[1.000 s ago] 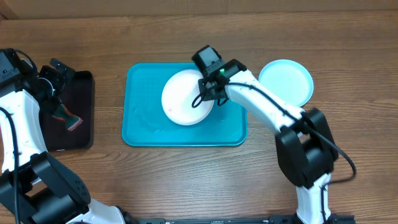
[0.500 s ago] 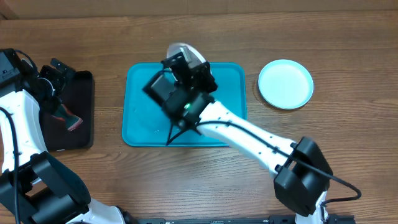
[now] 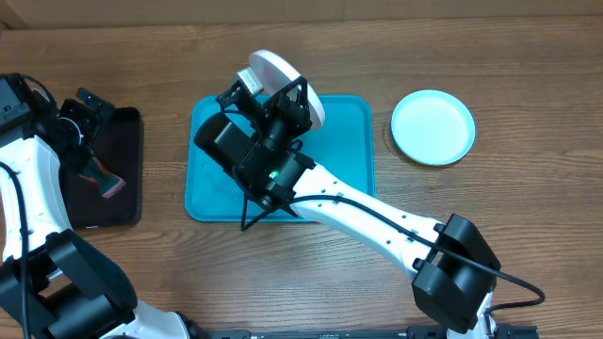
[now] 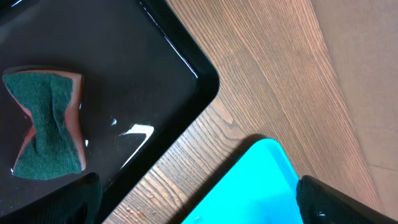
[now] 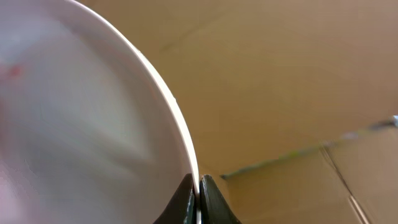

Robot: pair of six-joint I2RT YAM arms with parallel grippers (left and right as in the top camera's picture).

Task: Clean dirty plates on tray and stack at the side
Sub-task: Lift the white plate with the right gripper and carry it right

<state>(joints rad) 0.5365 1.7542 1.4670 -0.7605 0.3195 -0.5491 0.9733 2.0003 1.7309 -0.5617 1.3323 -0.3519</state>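
1. The right gripper [image 3: 288, 102] is clamped on the rim of the white plate [image 3: 275, 72]. In the right wrist view its two fingertips [image 5: 186, 198] pinch the plate's thin edge with almost no gap between them.
2. The white plate stands tilted on its edge, clear of the surface, above the far edge of the turquoise tray [image 3: 349, 188]. A faint red mark shows on its face in the right wrist view, too blurred to describe further.
3. The right arm reaches from the near right across the tray and covers much of the tray's left half.
4. The light blue plate [image 3: 431, 127] lies flat on the wooden table [image 3: 528, 75], to the right of the tray and apart from it.
5. The left gripper [image 4: 196, 206] hangs over the far end of the black tray [image 3: 122, 193] with its jaws spread wide and nothing between them.
6. A sponge [image 4: 46, 127] with a green scouring face and an orange body lies inside the black tray, pinched at the waist.
7. The black tray sits to the left of the turquoise tray, with a strip of bare table between them.
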